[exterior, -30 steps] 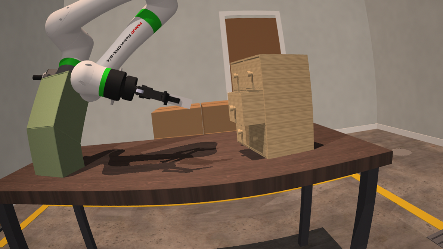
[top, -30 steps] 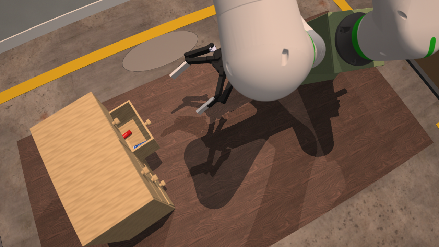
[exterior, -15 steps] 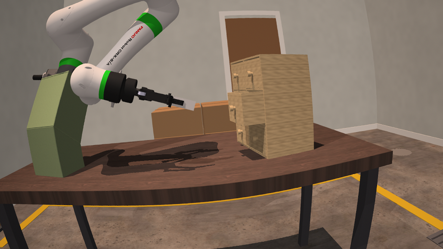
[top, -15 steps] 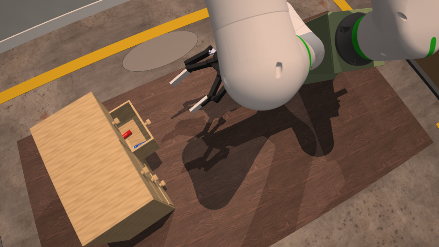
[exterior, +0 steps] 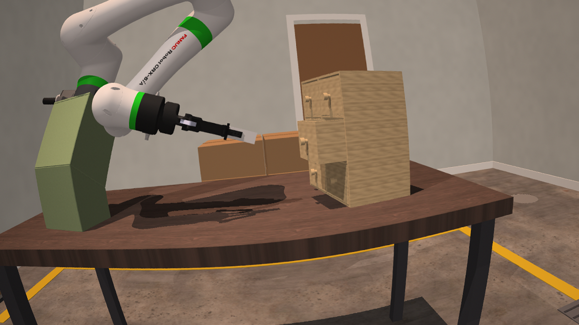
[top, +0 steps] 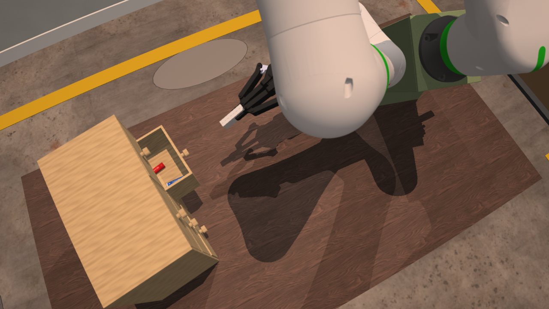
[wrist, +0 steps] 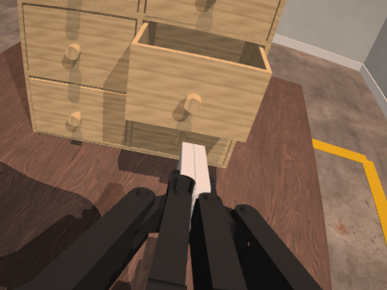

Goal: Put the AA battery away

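Note:
The wooden chest (top: 103, 199) (exterior: 376, 136) stands upright on the table. Its middle-row drawer (top: 176, 149) (exterior: 330, 139) (wrist: 161, 80), at the right in the wrist view, is partly pulled out. In it lie a red cylinder (top: 158, 168) with white marks, like a battery, and a blue-and-white thing (top: 174, 181) near the side wall; I cannot tell its kind. My gripper (top: 231, 116) (exterior: 247, 136) (wrist: 189, 160) is shut with its pads together and nothing between them. It is in the air in front of the open drawer, not touching it. No battery shows on the table.
The other drawers, such as the left middle one (wrist: 44, 44) and left bottom one (wrist: 50, 109), look pushed in; their knobs stick out. The upper right drawer (wrist: 238, 18) sits above the open one. The green robot base (exterior: 58, 189) stands at the opposite table end.

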You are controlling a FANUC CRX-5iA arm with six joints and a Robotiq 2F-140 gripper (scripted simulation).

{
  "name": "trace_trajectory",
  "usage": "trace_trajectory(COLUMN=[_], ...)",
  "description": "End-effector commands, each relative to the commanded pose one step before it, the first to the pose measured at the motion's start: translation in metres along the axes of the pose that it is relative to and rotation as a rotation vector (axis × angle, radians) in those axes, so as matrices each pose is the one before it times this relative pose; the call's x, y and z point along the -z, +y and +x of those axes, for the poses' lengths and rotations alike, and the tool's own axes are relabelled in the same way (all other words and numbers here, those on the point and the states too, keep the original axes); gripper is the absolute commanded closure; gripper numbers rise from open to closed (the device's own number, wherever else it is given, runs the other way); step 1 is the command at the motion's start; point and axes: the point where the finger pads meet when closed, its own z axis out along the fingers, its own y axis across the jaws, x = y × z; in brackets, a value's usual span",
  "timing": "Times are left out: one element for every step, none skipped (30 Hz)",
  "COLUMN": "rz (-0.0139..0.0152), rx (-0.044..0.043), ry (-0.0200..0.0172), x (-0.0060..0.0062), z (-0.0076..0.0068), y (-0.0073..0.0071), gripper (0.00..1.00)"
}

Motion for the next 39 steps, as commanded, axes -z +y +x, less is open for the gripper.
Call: trace_trajectory(rz=[-0.00006,0.0,0.0,0.0,0.0,0.0,0.0,0.0,0.0,0.0,0.00001,0.0,0.0,0.0,0.0,0.0,0.0,-0.00001,0.00001,0.0,0.0,0.0,0.0,0.0,0.0,0.0,0.0,0.0,0.00001,0.0,0.0,-0.00001,0.00001,0.0,0.0,0.0,0.0,0.0,0.0], rx=[0.0003,0.00001,0.00001,0.00001,0.00001,0.00001,0.0,0.0,0.0,-0.00002,0.00003,0.0,-0.00002,0.00002,-0.00002,0.00002,0.0,-0.00002,0.00002,0.0,-0.00001,-0.00001,0.00001,0.0,0.0,0.0,-0.00001,-0.00001,0.00002,-0.00001,0.00001,-0.00002,0.00002,0.0,-0.00001,-0.00001,0.0,0.0,0.0], ry=[-0.00013,-0.00001,-0.00001,-0.00001,-0.00001,-0.00001,0.0,0.0,0.0,0.00002,-0.00003,0.0,0.00002,-0.00002,0.00002,-0.00002,0.0,0.00002,-0.00002,0.0,0.00001,0.0,-0.00001,0.0,0.0,0.0,0.00001,0.00001,-0.00001,0.00001,-0.00001,0.00001,-0.00001,0.0,0.0,0.0,0.0,0.0,0.0], x=[0.00001,-0.00016,-0.0003,-0.00047,-0.00065,-0.00085,-0.00106,0.0,0.0,-0.00127,-0.00158,-0.00179,-0.00202,-0.00231,-0.00251,-0.00279,-0.003,-0.00319,-0.00343,-0.00356,-0.00367,-0.00377,-0.00382,-0.00379,0.0,0.0,-0.00366,-0.00343,-0.00309,-0.00273,-0.00235,-0.00197,-0.00158,-0.00121,-0.00087,-0.00056,-0.0003,-0.00012,-0.00002], z=[0.00008,0.00001,0.00001,0.00002,0.00003,0.00004,0.00006,0.0,0.0,0.00007,0.00007,0.00009,0.00011,0.00011,0.00013,0.00014,0.00015,0.00017,0.00017,0.00018,0.00019,0.00019,0.00019,0.00019,0.0,0.0,0.00019,0.00018,0.00015,0.00014,0.00012,0.0001,0.00008,0.00006,0.00005,0.00003,0.00002,0.00001,0.0], y=[0.00009,0.0,0.0,0.0,0.0,0.0,0.0,0.0,0.0,-0.00001,0.00001,0.0,-0.00001,0.00001,-0.00001,0.00001,0.0,-0.00001,0.00001,0.0,0.0,0.0,0.0,0.0,0.0,0.0,0.0,0.0,0.00001,0.0,0.0,-0.00001,0.00001,0.0,0.0,0.0,0.0,0.0,0.0], gripper=[1.0,1.0,1.0,1.0,1.0,1.0,1.0,1.0,1.0,1.0,1.0,1.0,1.0,1.0,1.0,1.0,1.0,1.0,1.0,1.0,1.0,1.0,1.0,1.0,1.0,1.0,1.0,1.0,1.0,1.0,1.0,1.0,1.0,1.0,1.0,1.0,1.0,1.0,1.0])
